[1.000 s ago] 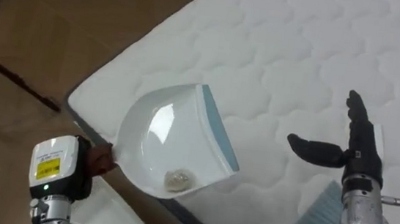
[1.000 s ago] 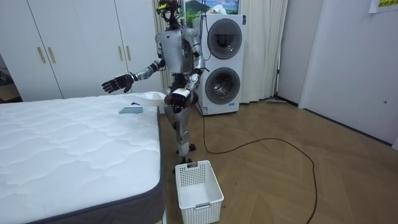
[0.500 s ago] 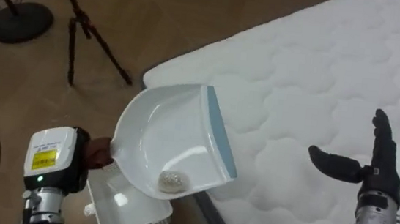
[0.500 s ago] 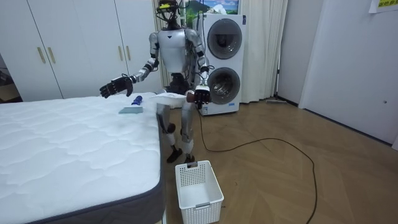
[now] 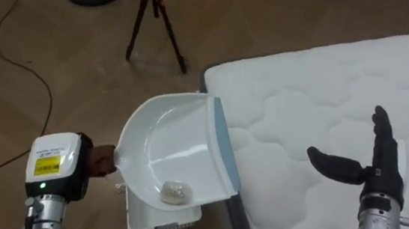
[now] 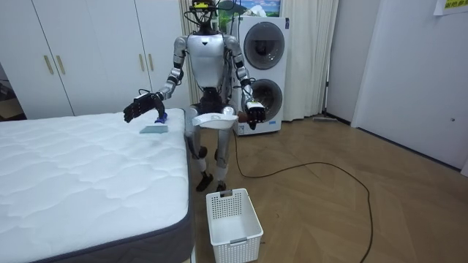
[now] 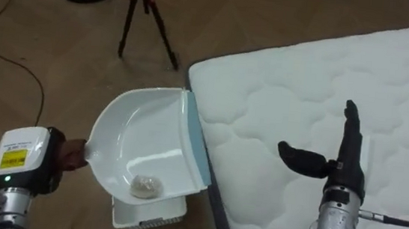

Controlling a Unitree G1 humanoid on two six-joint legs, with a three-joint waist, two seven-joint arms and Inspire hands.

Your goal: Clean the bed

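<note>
We've got our left robot hand [image 5: 100,162] at 8 o'clock gripping the dustpan [image 5: 176,138], scrap [image 5: 174,193] inside, right robot hand [image 5: 374,173] at 4 o'clock released over the bed [image 5: 327,89].

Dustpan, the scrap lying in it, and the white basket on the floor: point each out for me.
dustpan [image 5: 163,137]: left eye view, bare white floor of the pan.
scrap [image 5: 174,193]: left eye view, its middle.
white basket [image 6: 237,250]: room view, its near end wall.
</note>
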